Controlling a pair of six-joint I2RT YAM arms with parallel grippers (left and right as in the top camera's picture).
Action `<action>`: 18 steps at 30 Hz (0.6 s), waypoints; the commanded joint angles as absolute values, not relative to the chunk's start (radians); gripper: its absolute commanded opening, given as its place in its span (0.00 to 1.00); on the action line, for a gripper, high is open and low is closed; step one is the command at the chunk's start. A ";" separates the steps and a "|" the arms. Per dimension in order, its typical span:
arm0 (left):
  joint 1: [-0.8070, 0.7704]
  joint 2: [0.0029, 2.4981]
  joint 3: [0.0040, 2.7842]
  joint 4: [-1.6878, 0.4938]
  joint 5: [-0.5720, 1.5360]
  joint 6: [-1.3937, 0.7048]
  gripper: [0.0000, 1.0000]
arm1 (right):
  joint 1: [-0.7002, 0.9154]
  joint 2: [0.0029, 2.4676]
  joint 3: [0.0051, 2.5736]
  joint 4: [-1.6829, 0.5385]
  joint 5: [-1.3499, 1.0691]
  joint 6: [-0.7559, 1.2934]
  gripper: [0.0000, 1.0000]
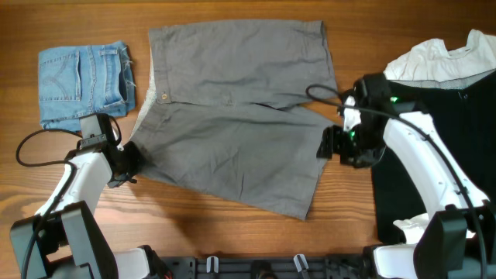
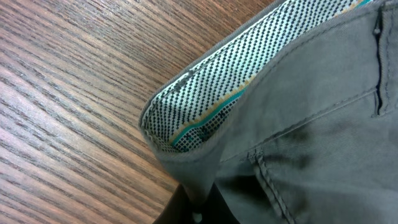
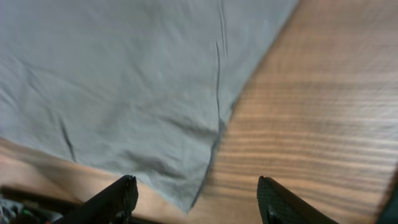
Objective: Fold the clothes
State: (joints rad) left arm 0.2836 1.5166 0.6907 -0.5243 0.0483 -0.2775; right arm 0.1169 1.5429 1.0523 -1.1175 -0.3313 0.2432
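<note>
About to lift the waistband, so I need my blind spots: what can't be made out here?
- Left pincer tips: left wrist view, cut off by the bottom edge and wrapped in the waistband of the grey shorts.
- Right pincer contact with the hem: right wrist view, blurred.
- Black garment extent: overhead, cut by the right edge.

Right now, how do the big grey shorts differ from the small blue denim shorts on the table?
The grey shorts are much larger and plain grey; the denim shorts are smaller and light blue. The grey shorts lie spread open across the middle, while the denim shorts look folded into a compact block at the far left. The left gripper pinches the grey shorts' waistband; nothing touches the denim shorts. Both lie on the wooden table.
</note>
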 commanded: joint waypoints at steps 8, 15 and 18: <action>0.288 1.517 0.713 -0.543 0.123 -0.265 0.04 | 0.306 1.547 0.822 -1.072 -0.472 0.275 0.59; 0.288 1.517 0.713 -0.543 0.123 -0.265 0.04 | 0.455 1.547 0.767 -1.014 -0.446 0.509 0.70; 0.288 1.517 0.713 -0.546 0.123 -0.265 0.04 | 0.480 1.547 0.722 -0.957 -0.390 0.569 0.75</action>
State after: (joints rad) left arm 0.2836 1.5166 0.6968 -0.5415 0.0963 -0.2749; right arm 0.4587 1.5429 0.7670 -0.9871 -0.4431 0.4435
